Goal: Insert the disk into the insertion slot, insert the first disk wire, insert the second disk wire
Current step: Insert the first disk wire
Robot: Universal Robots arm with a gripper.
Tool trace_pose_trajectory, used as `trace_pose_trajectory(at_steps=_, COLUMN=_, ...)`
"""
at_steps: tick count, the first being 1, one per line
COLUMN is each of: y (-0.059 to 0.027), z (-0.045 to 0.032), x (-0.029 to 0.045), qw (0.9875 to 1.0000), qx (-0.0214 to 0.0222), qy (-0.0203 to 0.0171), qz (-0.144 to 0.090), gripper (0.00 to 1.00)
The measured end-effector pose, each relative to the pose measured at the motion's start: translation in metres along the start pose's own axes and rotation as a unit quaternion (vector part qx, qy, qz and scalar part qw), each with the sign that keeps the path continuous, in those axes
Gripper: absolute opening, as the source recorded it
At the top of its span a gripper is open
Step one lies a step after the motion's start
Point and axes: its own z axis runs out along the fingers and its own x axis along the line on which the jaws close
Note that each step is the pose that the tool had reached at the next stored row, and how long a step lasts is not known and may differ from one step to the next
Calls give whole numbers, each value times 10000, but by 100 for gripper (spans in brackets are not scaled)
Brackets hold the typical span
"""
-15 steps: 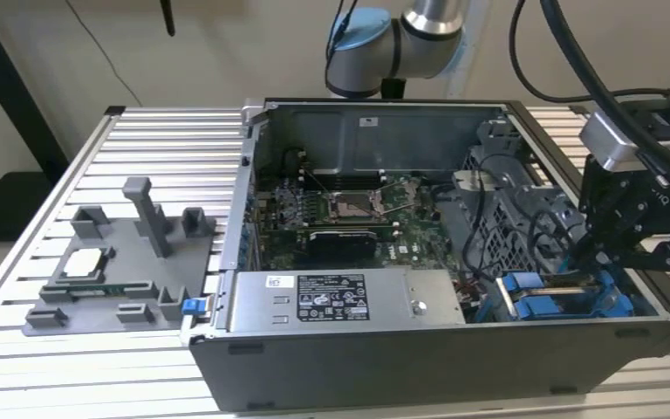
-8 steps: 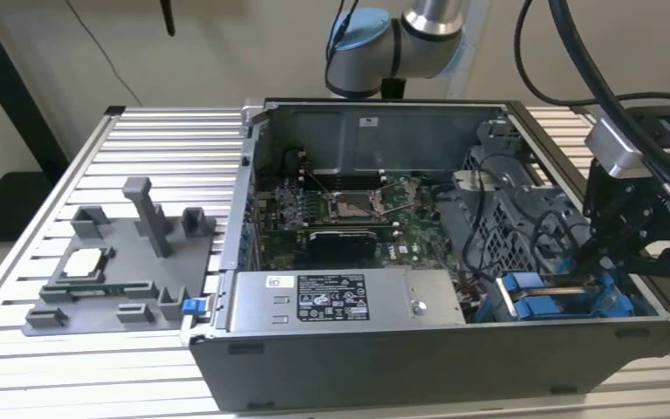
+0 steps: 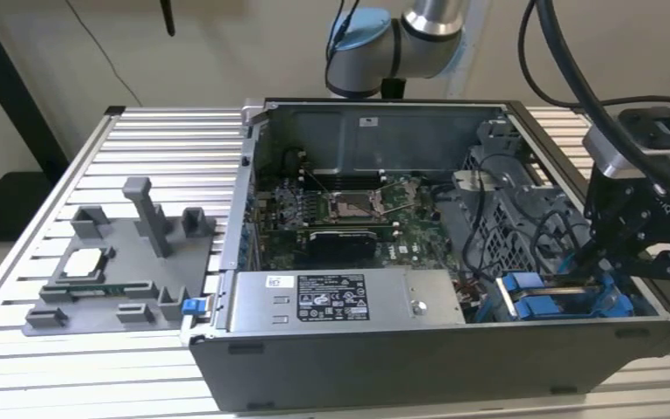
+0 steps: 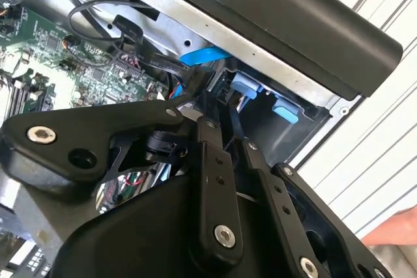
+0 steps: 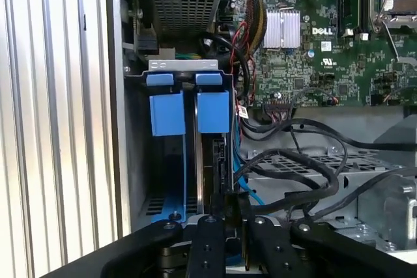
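Disk [image 5: 210,161] looks already seated on edge in the insertion slot [image 5: 182,65] (blue carrier tabs [image 5: 213,110] at its front), in the PC case [image 3: 428,358] corner at the exterior view's right. Gripper [image 5: 231,216] sits just beside the disk, jaws near-closed, prob. pinching a black wire connector [image 4: 199,81]. Both wires seemingly not yet plugged.

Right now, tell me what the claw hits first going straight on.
Probably the disk standing on edge in the drive bay, just ahead of the claw; depth is unclear.
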Motion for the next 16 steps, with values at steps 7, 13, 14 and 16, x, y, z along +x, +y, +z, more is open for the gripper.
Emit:
trace_pose_trajectory(at_steps=7, y=6, z=11, x=3, qw=10000, qx=0, qy=-1, qz=5, gripper=0)
trace_pose_trajectory(at_steps=13, y=14, z=24, x=8, qw=10000, qx=0, qy=-1, qz=5, gripper=0)
trace_pose_trajectory(at_steps=14, y=15, z=27, x=8, qw=10000, qx=0, qy=-1, qz=5, gripper=0)
trace_pose_trajectory(at_steps=16, y=15, z=33, x=9, qw=10000, qx=0, qy=-1, qz=4, gripper=0)
